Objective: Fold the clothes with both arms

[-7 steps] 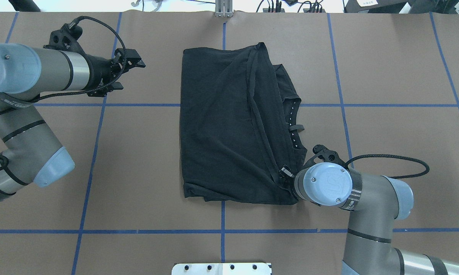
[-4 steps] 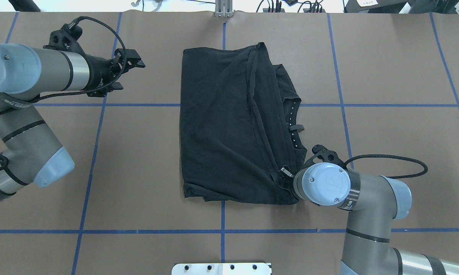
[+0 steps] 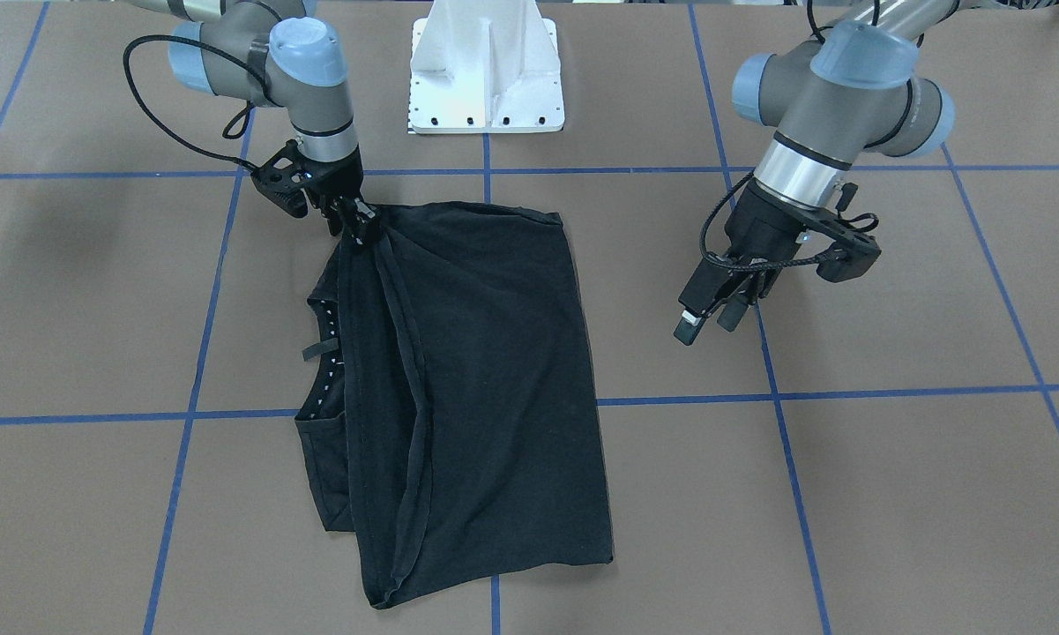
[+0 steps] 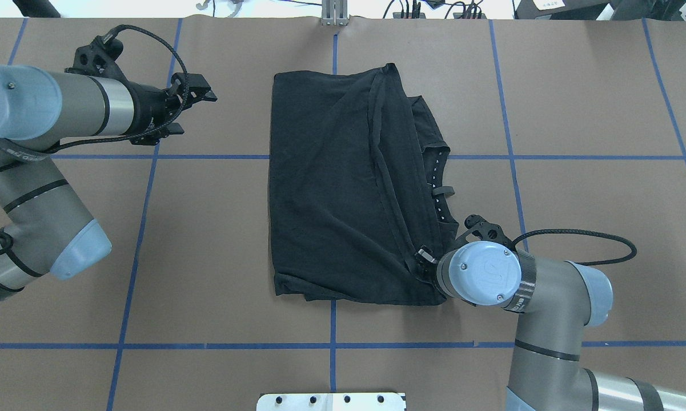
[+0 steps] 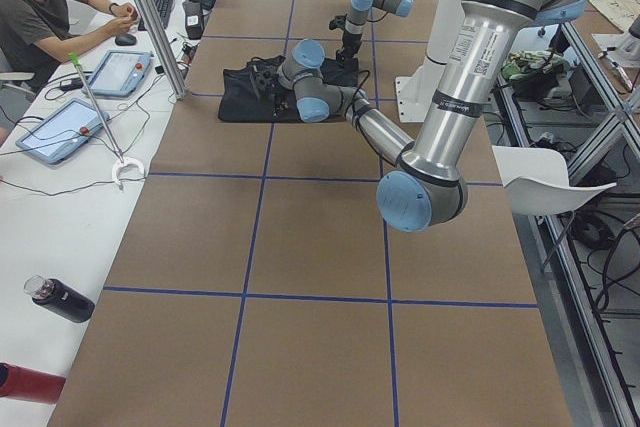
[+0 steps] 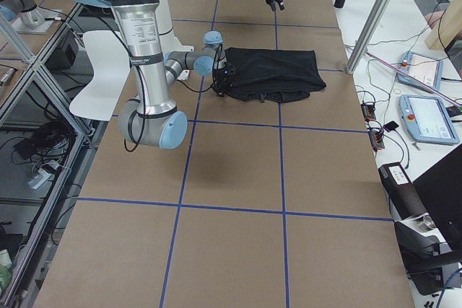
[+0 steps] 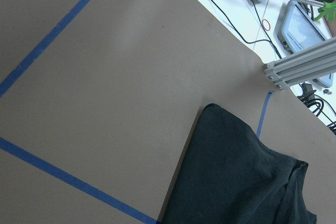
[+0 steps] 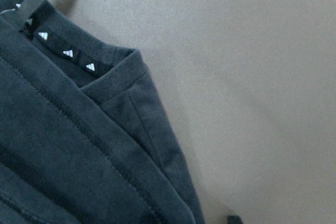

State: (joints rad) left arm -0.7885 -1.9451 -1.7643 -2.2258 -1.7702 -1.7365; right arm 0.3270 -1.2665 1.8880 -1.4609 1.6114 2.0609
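T-shirt (image 3: pixel 494 370) corner | front view: right jaws still open at it | overhead: mostly hidden

I've got bright, even overhead light and sharp wide views, just a faint soft shadow outboard of the right gripper (image 3: pixel 357 231). Its wrist feed's soft, the black T-shirt (image 8: pixel 79 145) swallowing detail.

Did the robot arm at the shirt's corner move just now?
Yes, a tiny bit. In the overhead view the right arm has slid left, away from the vertical blue tape line and farther over the T-shirt.
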